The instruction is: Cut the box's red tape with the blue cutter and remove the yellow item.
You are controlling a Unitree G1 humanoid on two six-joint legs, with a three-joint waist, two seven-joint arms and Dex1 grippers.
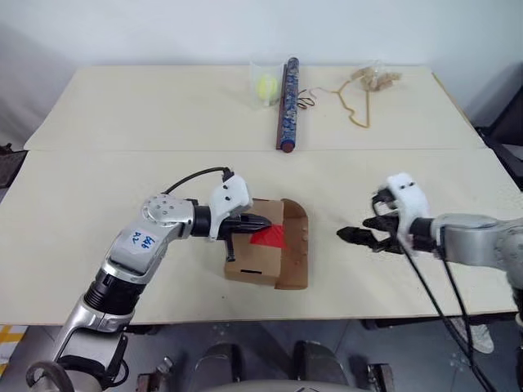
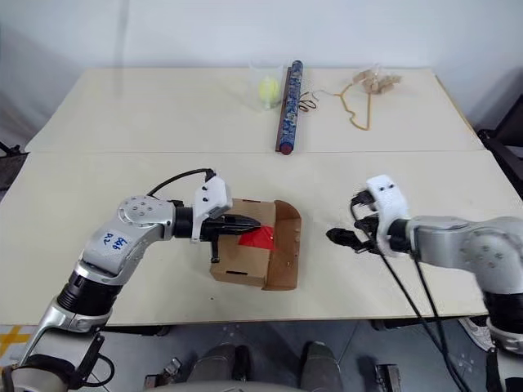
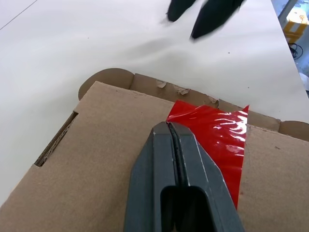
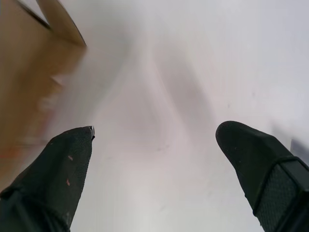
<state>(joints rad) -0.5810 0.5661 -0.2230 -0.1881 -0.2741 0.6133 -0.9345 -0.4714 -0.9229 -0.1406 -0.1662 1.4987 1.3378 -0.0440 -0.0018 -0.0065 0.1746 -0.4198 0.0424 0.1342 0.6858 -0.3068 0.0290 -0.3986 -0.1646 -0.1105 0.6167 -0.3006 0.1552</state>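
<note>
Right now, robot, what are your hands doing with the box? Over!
Left gripper shut, empty, tips on the box top at the red tape. Right gripper open, empty, over bare table beside the box. One flap up. Nothing in the way.

The box (image 3: 96, 159) is matt brown cardboard, its cut edge beside the tape showing corrugated layers and small torn paper scraps, while the red tape (image 3: 219, 140) on its top is glossy, wrinkled plastic film catching bright highlights. The left gripper (image 3: 179, 159) resting on the box has smooth, dull dark-grey plastic fingers pressed together, and the right gripper (image 4: 154, 169), off to the box's side, has matt black fingers (image 4: 251, 159) with a finely textured pad. The table (image 1: 122, 188) under the box is a smooth, pale, matt surface.
</note>
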